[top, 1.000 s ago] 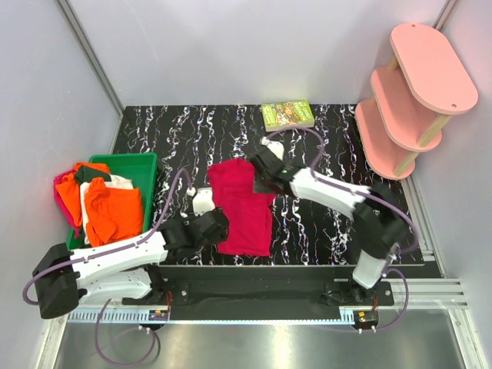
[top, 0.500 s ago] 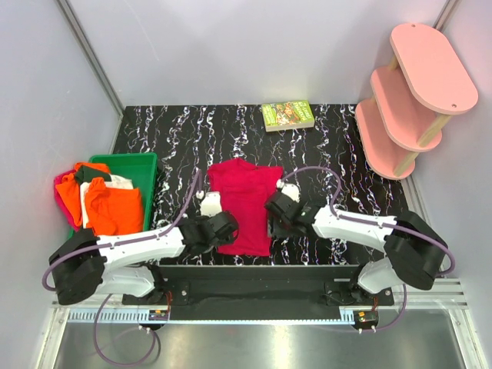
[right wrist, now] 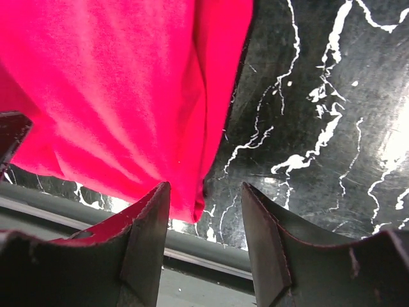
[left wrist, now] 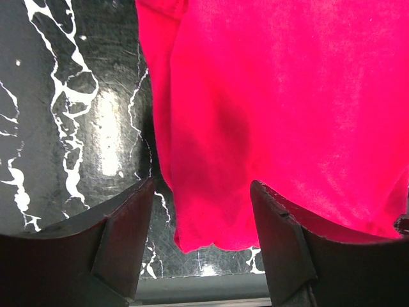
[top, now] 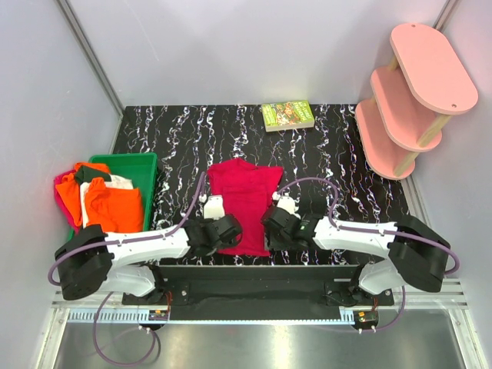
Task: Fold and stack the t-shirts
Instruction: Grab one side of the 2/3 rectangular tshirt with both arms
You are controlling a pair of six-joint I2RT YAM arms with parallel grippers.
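Near the front edge of the surface (top: 346, 154), the red t-shirt (top: 246, 201) lies seemingly half folded, the left end effector (left wrist: 201, 214) and right end effector (right wrist: 204, 214) both spread over its hem corners, gripping nothing, while the orange t-shirts (top: 111, 209) wait heaped in the tray (top: 146, 163).

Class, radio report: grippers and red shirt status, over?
Left gripper open, right gripper open, one at each near corner. Red shirt flat on table. Nothing blocking.

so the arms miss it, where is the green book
In the top view the green book lies at the far edge of the table, right of centre, beyond the red t-shirt and left of the pink shelf.
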